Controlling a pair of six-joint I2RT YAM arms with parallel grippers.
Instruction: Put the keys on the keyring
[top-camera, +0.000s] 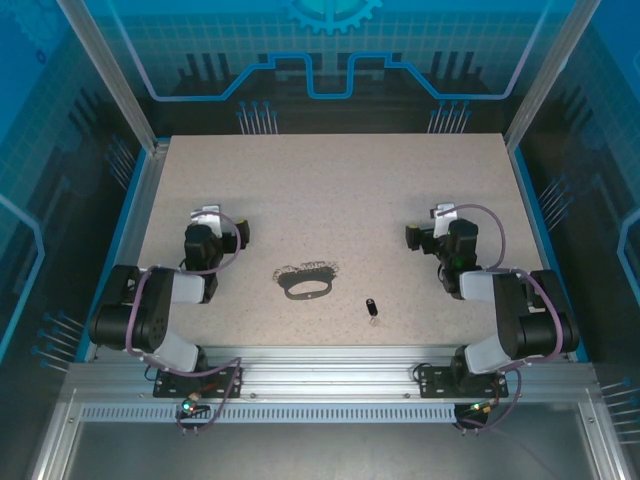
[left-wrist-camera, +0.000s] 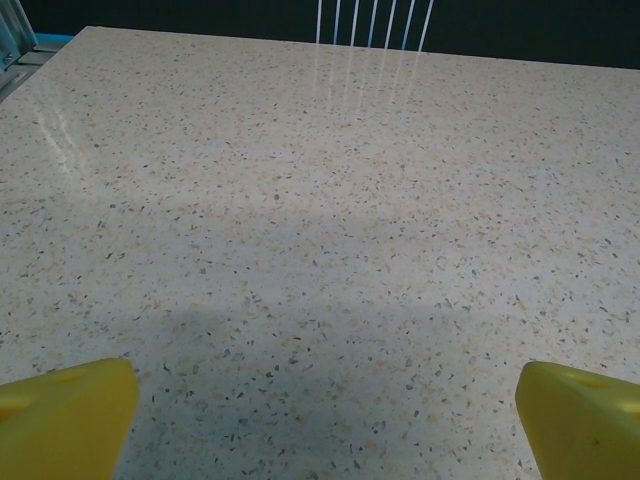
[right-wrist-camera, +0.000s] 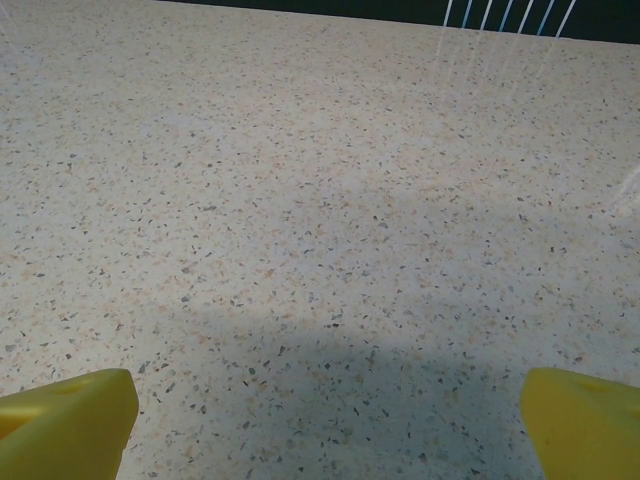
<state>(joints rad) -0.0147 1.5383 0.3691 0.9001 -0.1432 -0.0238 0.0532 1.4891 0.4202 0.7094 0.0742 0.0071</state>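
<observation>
We find the dark grey oval keyring (top-camera: 305, 288), beaded chain (top-camera: 308, 269) attached, and the tiny black-headed key (top-camera: 372, 308) lying apart on the tabletop (top-camera: 330, 180), between the left fingers (left-wrist-camera: 65, 415) and the right fingers (right-wrist-camera: 60, 420), both spread wide, empty.

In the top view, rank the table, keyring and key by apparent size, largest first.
1. table
2. keyring, the dark oval loop
3. key, clearly smaller than the loop
</observation>
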